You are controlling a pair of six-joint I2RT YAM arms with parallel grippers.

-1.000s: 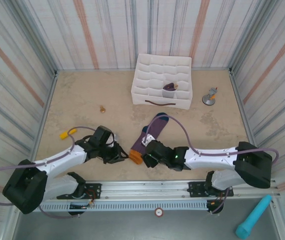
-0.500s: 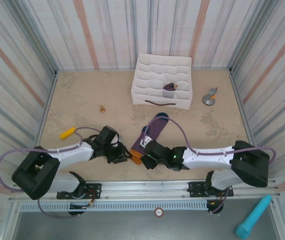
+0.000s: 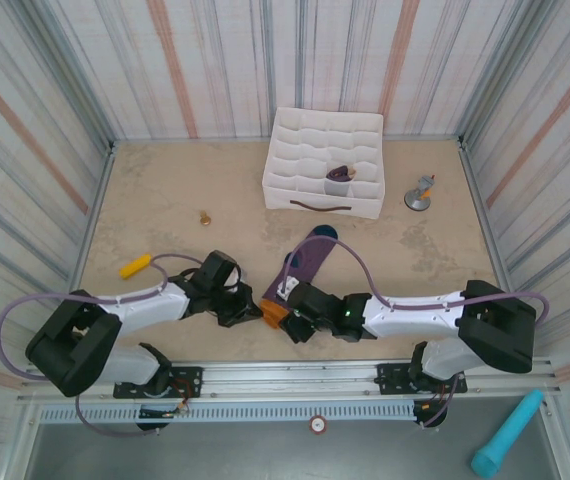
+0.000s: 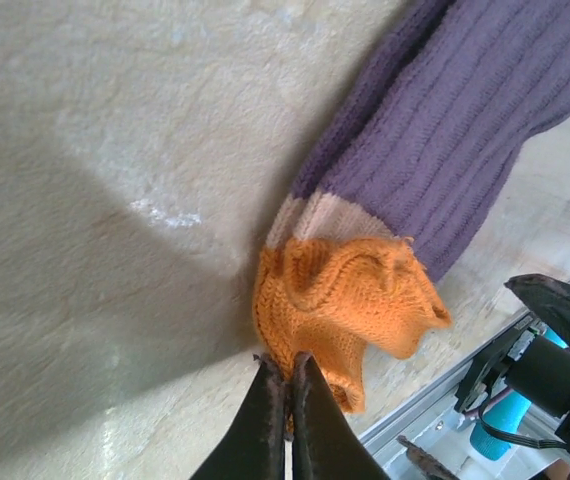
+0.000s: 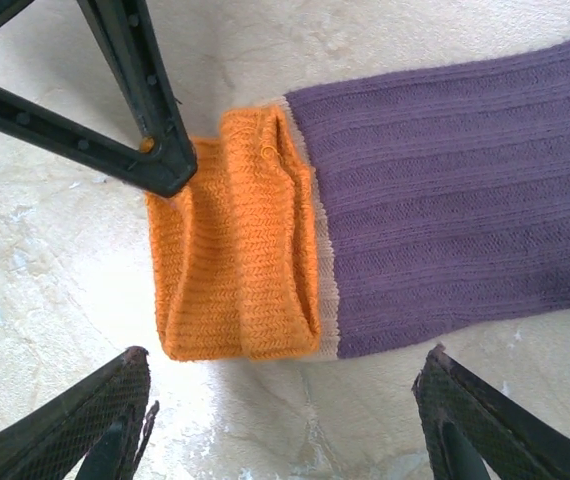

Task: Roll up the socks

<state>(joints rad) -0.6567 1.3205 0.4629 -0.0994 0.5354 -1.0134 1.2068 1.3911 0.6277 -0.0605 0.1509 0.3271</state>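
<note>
Top external view: a purple sock (image 3: 305,265) lies flat on the beige tabletop (image 3: 185,180) near the front edge. It runs diagonally, with its dark toe pointing toward the back. Its near end is partly hidden beneath the right gripper (image 3: 283,316), which hovers over it. A sliver of the orange cuff (image 3: 272,312) shows between the two arms. The left gripper (image 3: 252,312) reaches in from the left and meets that cuff.

Left wrist view: the left gripper (image 4: 287,368) has its fingers pressed tightly together at the rumpled edge of the orange cuff (image 4: 350,300). Whether any knit is caught between them is hard to tell. The purple leg of the sock (image 4: 455,120) is cut off at the top right of the frame.

Right wrist view: the right gripper (image 5: 285,405) is spread wide and holds nothing. Its mesh-textured fingers (image 5: 105,415) sit at the bottom corners, above the flat-folded cuff (image 5: 235,250). The left gripper's dark fingers (image 5: 160,130) touch the cuff's upper left corner. The sock (image 5: 465,190) runs off the right edge.

At the back of the tabletop stands a white gridded fabric box (image 3: 365,207). One front compartment, right of middle, holds a small purple bundle (image 3: 339,173), too small to make out in detail.
</note>
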